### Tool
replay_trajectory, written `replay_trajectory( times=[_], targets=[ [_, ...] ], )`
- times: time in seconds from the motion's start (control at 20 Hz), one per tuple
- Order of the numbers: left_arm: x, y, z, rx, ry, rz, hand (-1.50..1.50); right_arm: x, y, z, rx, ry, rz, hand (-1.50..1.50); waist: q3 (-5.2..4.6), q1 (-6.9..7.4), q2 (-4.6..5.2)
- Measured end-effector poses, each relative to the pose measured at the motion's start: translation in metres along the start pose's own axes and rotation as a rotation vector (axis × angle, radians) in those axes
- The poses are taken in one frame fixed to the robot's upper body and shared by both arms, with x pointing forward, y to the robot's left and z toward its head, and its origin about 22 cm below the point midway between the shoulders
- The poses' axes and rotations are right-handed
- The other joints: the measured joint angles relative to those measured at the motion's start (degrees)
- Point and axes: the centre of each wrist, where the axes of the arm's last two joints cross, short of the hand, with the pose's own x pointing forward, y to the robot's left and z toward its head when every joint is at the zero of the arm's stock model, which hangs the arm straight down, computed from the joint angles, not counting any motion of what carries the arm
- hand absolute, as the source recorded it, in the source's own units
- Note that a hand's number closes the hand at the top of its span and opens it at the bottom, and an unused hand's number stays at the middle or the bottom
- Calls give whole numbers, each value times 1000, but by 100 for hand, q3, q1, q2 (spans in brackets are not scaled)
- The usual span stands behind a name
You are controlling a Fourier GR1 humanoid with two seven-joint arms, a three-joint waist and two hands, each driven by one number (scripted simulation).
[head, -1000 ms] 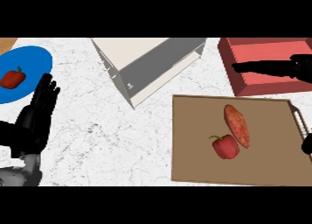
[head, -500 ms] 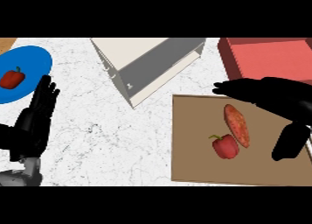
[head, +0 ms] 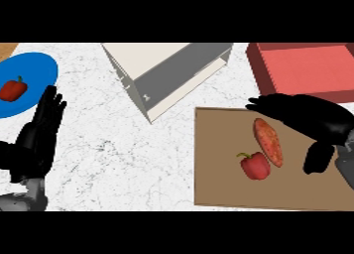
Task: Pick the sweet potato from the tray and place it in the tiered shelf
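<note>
White, grey-flecked stone makes up the surface (head: 136, 163), and most of what matters sits toward its right side. A brown tray (head: 223, 188) lies there, and on it the sweet potato (head: 268, 141) rests lengthwise, touching a red bell pepper (head: 256, 166) at its lower left. The right hand (head: 315, 121) hangs over the tray's upper right part, released, fingers spread toward the sweet potato's top end and thumb pointing down beside it; it grasps nothing. Behind the tray stands the tiered shelf (head: 168, 74), pale with a grey inside, set at an angle. A red box (head: 311, 67) sits at the far right corner. Over on the left, a blue plate (head: 33, 74) carries a second red pepper (head: 12, 90). The left hand (head: 36, 141) rests near the left edge with its fingers straight, pointing up toward the plate and holding nothing.
</note>
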Motion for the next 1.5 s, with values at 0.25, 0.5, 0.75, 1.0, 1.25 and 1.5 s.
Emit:
replay_trajectory(
  times=[0.25,0.5,0.75,1.0,1.25,1.5],
  targets=[
    [2,-2,4,0,-2,-3,0,-17,13,-7,6,4,-6,-150,0,-4,-3],
    [2,2,-1,1,-3,0,0,-26,32,-19,24,5,-1,-150,-2,-7,-3],
    [0,-1,1,-11,0,1,0,-38,42,-29,27,-1,-9,-150,0,-5,-1],
    [-6,2,0,-1,-1,4,0,-41,46,-40,11,-20,-28,-150,-1,-7,-2],
    [0,-2,-3,-4,3,4,0,-35,60,-47,6,-40,-30,-150,-2,-16,-6],
    [2,4,-5,0,-3,-2,0,-30,71,-62,29,-31,-40,-150,-2,-14,-6]
  ],
)
